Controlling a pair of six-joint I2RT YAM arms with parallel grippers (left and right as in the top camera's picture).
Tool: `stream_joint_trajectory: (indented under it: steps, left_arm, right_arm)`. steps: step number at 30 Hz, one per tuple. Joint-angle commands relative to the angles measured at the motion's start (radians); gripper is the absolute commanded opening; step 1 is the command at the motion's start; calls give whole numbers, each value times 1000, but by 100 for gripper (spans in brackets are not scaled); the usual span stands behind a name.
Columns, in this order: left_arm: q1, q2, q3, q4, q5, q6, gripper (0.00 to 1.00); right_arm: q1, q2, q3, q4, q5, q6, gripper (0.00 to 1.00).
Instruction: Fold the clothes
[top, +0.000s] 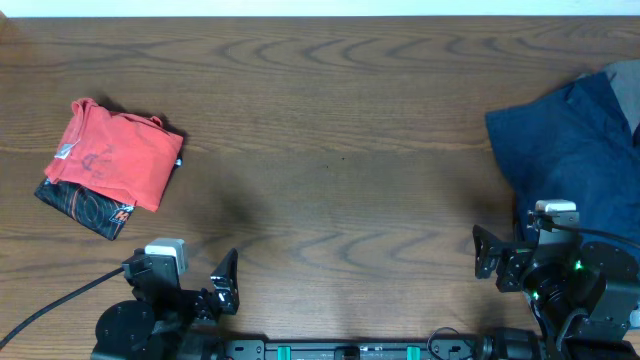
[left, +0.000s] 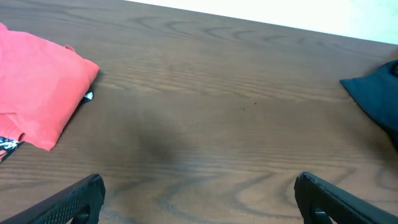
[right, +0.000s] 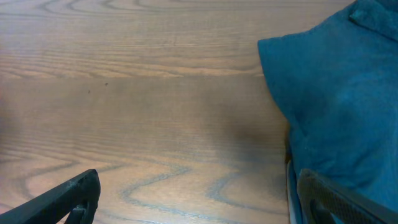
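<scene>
We judge the red shirt (top: 115, 155) already folded.
It rests on a black garment (top: 85, 207), ahead and to the left of the left jaws; these and the right jaws stand spread, empty.

worktop (top: 340, 130): brown wood grain | navy blue garment (top: 575, 150): bunched at right edge | black garment with red-and-white print (top: 85, 208): far left, mostly covered
</scene>
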Motion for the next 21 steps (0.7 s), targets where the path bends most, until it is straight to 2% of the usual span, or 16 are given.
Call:
stream_joint_trajectory:
  steps: [1, 8, 13, 19, 21]
  left_arm:
    - [2, -5, -5, -2, -15, -13, 98]
    - [2, -5, -5, -2, -16, -13, 98]
    - [2, -5, -5, -2, -15, -13, 98]
    - [2, -5, -5, -2, -15, -13, 98]
    - [2, -5, -5, -2, -16, -13, 98]
  right_arm:
    - [-3, -2, -8, -1, 8, 11, 99]
    - [-2, -122, -59, 19, 21, -35, 99]
    - [3, -259, -182, 125, -6, -69, 99]
    - [86, -448, -321, 302, -6, -130, 99]
    - [100, -446, -352, 349, 0, -149, 99]
